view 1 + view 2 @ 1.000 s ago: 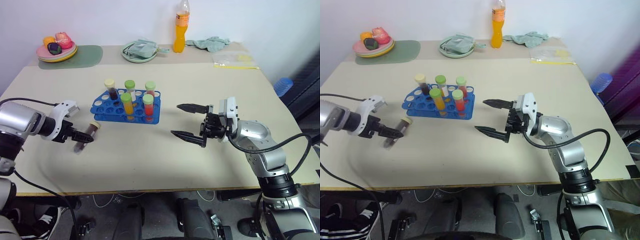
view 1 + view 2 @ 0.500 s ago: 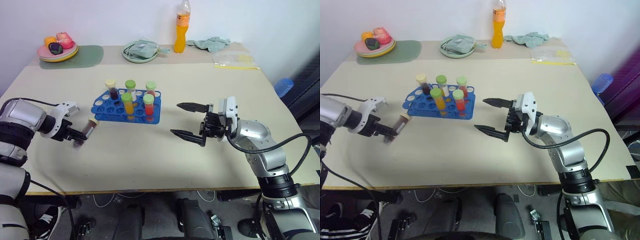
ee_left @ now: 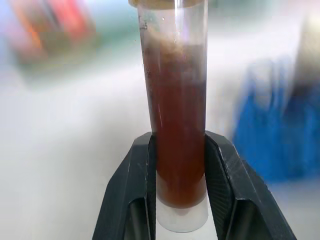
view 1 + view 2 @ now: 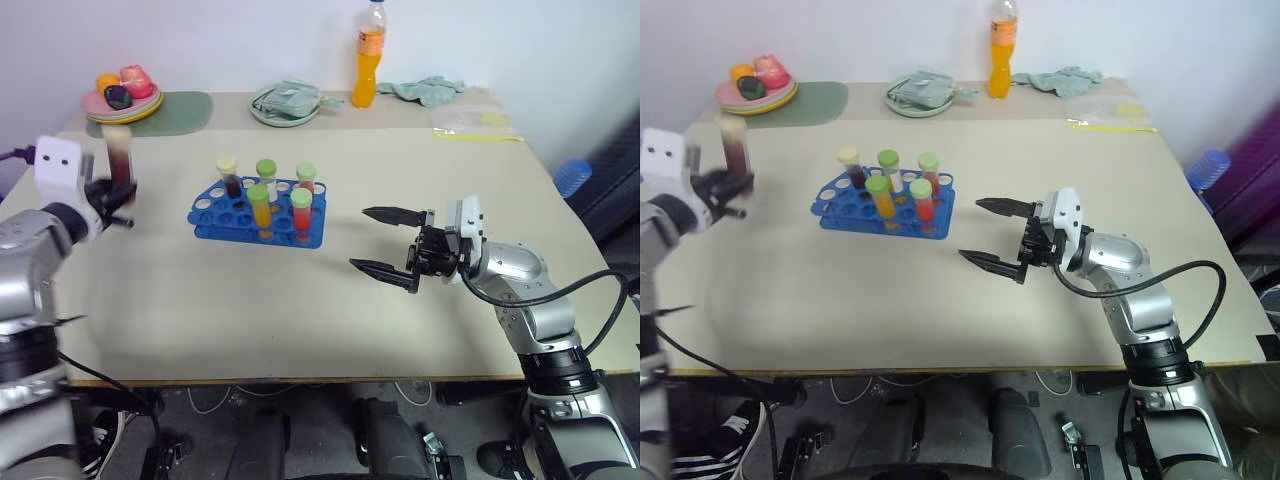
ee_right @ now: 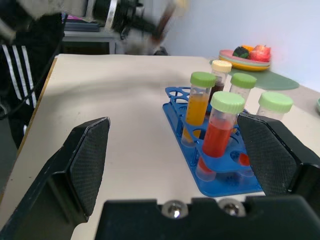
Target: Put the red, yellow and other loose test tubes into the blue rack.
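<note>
My left gripper (image 3: 180, 186) is shut on a test tube of brown liquid (image 3: 176, 110) and holds it upright, raised at the table's far left (image 4: 120, 165). The blue rack (image 4: 212, 216) stands mid-table with several capped tubes upright in it. One is a cream-capped brown tube (image 4: 228, 176); the green-capped ones hold orange (image 4: 261, 206) and red (image 4: 301, 212) liquid. My right gripper (image 4: 385, 241) hovers open and level to the right of the rack, pointing at it with nothing between its fingers. In the right wrist view the rack (image 5: 176, 106) lies ahead.
Along the table's back edge stand an orange drink bottle (image 4: 369, 55), a plate of fruit (image 4: 122, 98) on a green mat (image 4: 178, 108), a plate with a cloth (image 4: 285, 102), a teal cloth (image 4: 425, 90) and a plastic bag (image 4: 470, 122).
My left gripper shut on the brown tube low over the table, then swung it up and back to the far left, turning it upright. The right gripper stayed in place.
</note>
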You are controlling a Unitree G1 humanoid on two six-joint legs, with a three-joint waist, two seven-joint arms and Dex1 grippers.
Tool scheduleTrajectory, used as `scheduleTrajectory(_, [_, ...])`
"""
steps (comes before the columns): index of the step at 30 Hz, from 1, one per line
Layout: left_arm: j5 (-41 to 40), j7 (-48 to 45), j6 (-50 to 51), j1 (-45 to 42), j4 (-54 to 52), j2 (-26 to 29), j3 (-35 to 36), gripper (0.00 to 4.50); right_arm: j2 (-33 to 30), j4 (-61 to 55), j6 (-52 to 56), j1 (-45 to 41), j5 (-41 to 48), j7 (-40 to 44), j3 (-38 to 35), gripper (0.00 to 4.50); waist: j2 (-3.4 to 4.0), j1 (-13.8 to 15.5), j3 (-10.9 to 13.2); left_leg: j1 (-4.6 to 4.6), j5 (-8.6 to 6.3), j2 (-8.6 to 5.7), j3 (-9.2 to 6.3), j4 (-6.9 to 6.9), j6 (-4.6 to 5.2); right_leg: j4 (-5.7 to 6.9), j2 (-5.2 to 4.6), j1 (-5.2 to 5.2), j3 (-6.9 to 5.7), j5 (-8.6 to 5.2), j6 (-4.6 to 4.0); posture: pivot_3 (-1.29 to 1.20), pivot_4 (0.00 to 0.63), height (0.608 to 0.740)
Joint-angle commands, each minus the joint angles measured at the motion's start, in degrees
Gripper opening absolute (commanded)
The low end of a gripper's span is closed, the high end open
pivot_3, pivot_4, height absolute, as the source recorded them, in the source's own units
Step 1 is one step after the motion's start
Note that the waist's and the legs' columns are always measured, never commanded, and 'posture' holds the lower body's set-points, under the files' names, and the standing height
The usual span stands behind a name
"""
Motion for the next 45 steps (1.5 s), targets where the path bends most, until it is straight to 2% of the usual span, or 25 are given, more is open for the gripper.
scheduleTrajectory(1, [3.28,0.32,-19.28,1.84,0.9,-2.07,-2.98,0.77,0.03,0.03,-1.54,-1.67,-0.11,0.84,-0.89,4.5,-0.03,-0.02,-0.01,-0.02,0.0,0.0,0.0,-0.01,-0.01,-0.02,0.0,0.0,0.0,0.01,0.0,0.0,0.15,0.74])
scheduleTrajectory(3, [3.15,-2.28,-25.04,3.28,2.64,-3.71,-6.28,0.77,-0.07,-0.19,-1.56,-2.1,-0.4,1.09,-0.72,4.5,-0.02,-0.09,-0.01,-0.01,0.0,-0.01,0.02,-0.07,0.0,-0.05,0.02,-0.02,0.0,0.01,0.0,0.0,0.15,0.74])
scheduleTrajectory(6, [4.75,1.19,-31.79,2.8,7.89,-6.95,-7.96,0.77,-0.41,-1.42,-0.42,-2.4,-0.2,0.42,-1.15,4.5,-0.01,-0.1,-0.01,0.0,0.0,-0.01,0.03,-0.08,0.0,-0.06,0.02,-0.02,0.0,0.01,0.0,0.0,0.15,0.74])
scheduleTrajectory(16, [7.15,5.27,-43.09,4.68,20.48,-10.67,-11.3,0.77,-2.14,-5.64,2.73,-1.41,0.18,-2.51,-2.74,4.5,-0.01,-0.17,-0.01,0.02,-0.01,-0.01,0.02,-0.05,0.02,-0.04,0.04,0.02,0.0,0.01,0.03,0.0,0.15,0.74])
scheduleTrajectory(23, [7.31,6.61,-46.06,3.9,27.8,-13.13,-13.12,0.77,-2.05,-6.02,3.01,-1.16,0.25,-3.22,-2.81,4.5,0.0,-0.14,-0.02,0.02,0.0,-0.01,0.02,-0.04,0.02,-0.04,0.05,0.05,0.0,0.02,0.03,0.0,0.15,0.74])
scheduleTrajectory(36, [5.7,5.41,-47.58,1.7,31.91,-15.36,-14.63,0.77,-2.18,-5.16,1.53,0.51,0.28,-2.78,-3.6,4.5,0.0,-0.15,-0.02,0.08,-0.01,-0.01,0.01,-0.06,0.02,-0.03,0.06,0.09,-0.01,0.02,0.04,0.0,0.15,0.74])
scheduleTrajectory(45, [0.18,3.09,-41.38,5.81,27.44,-16.56,-13.94,0.77,-2.45,-4.75,0.54,1.31,0.23,-2.56,-3.87,4.5,0.03,-0.3,-0.03,0.13,-0.01,0.0,0.0,-0.06,0.02,-0.05,0.06,0.16,-0.01,0.01,0.04,0.0,0.15,0.74])
